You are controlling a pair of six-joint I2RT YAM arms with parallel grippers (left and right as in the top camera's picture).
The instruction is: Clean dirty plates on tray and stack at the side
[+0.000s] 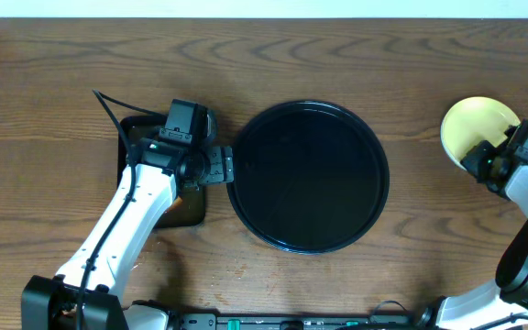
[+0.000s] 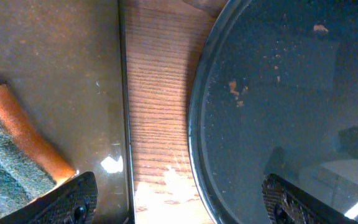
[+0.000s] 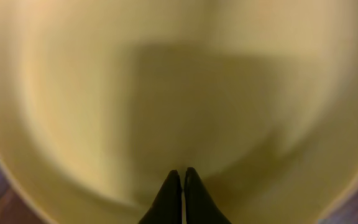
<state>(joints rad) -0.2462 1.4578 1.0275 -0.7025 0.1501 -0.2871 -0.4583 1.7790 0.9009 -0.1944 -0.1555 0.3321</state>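
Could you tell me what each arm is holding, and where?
The left fingers are open and empty; the right fingers are closed over the yellow plate, grip unclear.

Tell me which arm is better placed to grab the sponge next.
Left. The left claw is open and hangs by the edge of the small tray, where the sponge lies just beside it. The right claw is closed, far off over the yellow plate.

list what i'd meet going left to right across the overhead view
small black rectangular tray → round black tray → pale yellow plate
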